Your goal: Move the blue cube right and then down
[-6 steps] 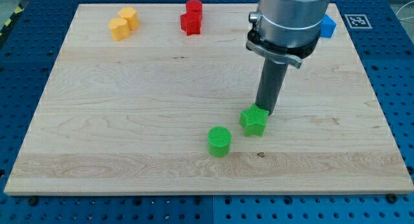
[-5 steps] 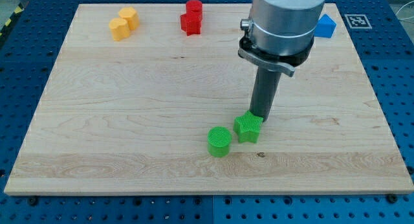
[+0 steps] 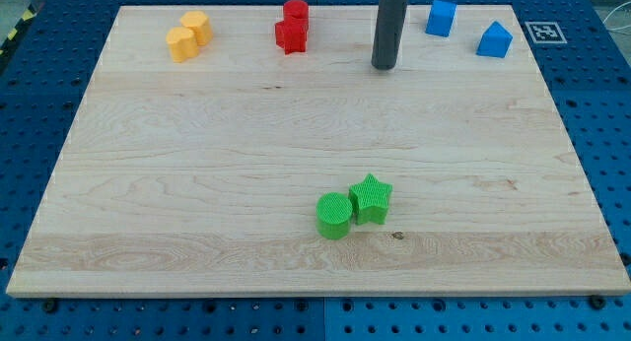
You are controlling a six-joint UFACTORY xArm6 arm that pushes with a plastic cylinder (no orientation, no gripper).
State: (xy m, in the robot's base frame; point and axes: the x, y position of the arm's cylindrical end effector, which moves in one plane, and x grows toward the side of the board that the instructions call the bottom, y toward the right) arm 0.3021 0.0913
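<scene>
Camera view: my tip [image 3: 384, 66] stands bare at upper centre, touching nothing, just left of the blue cube [image 3: 441, 18], likely placed for a rightward push. Blue wedge-shaped block [image 3: 494, 39] sits farther right.

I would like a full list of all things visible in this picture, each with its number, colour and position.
blue cube: one, blue, near the view's top, right of my tip.
blue block with sloped top: one, blue, near the view's top right, beside the blue cube.
red blocks: two, red, touching, at the view's top centre.
yellow blocks: two, yellow, touching, at the view's top left.
green star: one, green, lower centre.
green cylinder: one, green, touching the star's left side.
wooden board: one, light wood, on a blue perforated table.
my tip: one dark rod, left of the blue cube, touching no block.
</scene>
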